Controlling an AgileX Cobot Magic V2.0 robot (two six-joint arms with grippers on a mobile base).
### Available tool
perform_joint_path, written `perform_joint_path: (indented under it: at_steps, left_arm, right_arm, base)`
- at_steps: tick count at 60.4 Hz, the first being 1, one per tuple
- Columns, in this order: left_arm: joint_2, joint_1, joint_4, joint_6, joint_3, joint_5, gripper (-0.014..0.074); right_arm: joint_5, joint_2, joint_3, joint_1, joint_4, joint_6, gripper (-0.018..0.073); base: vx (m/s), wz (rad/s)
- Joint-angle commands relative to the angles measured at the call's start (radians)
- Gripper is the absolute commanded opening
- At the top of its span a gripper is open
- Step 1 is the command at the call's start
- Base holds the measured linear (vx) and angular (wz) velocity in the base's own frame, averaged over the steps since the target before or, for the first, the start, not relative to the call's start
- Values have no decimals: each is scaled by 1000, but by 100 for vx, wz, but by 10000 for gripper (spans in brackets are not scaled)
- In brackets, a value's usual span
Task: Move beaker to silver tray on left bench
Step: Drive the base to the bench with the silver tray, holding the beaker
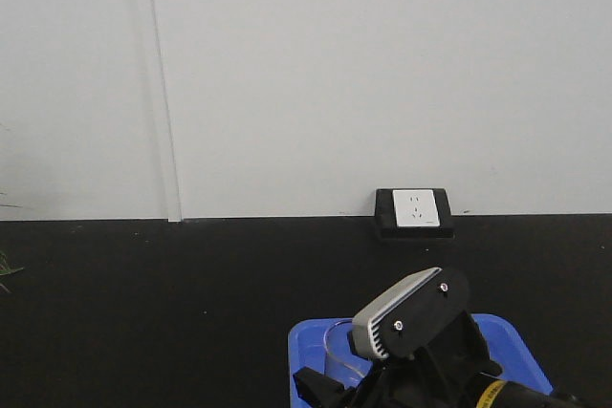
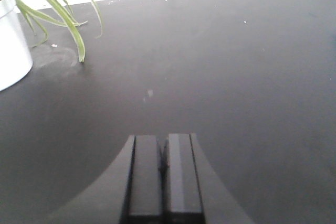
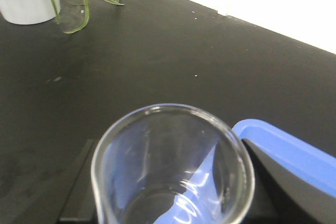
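The clear glass beaker fills the lower middle of the right wrist view, upright, its open rim facing the camera. My right gripper is shut on the beaker, with a dark finger on its left side and another on its right. The beaker hangs over the corner of a blue plastic tray. In the front view a little of the beaker shows beside the right arm. My left gripper is shut on nothing above the bare black worktop. The silver tray is out of view.
The matte black worktop runs to a white wall, where a socket box sits. The blue tray lies at the front right. A white pot with a green plant stands at the far left.
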Motion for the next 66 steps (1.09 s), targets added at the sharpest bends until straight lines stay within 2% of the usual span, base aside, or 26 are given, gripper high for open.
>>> perform_joint_path:
  at_steps: [1, 66]
  left_arm:
    - [-7, -5, -3, -1, 20, -75, 1]
    - [-7, -5, -3, -1, 20, -75, 1]
  right_arm:
    - [-70, -30, -33, 1, 3, 0, -11]
    - [-70, -30, -33, 1, 3, 0, -11]
  base:
    - [-14, 1]
    - [-29, 6]
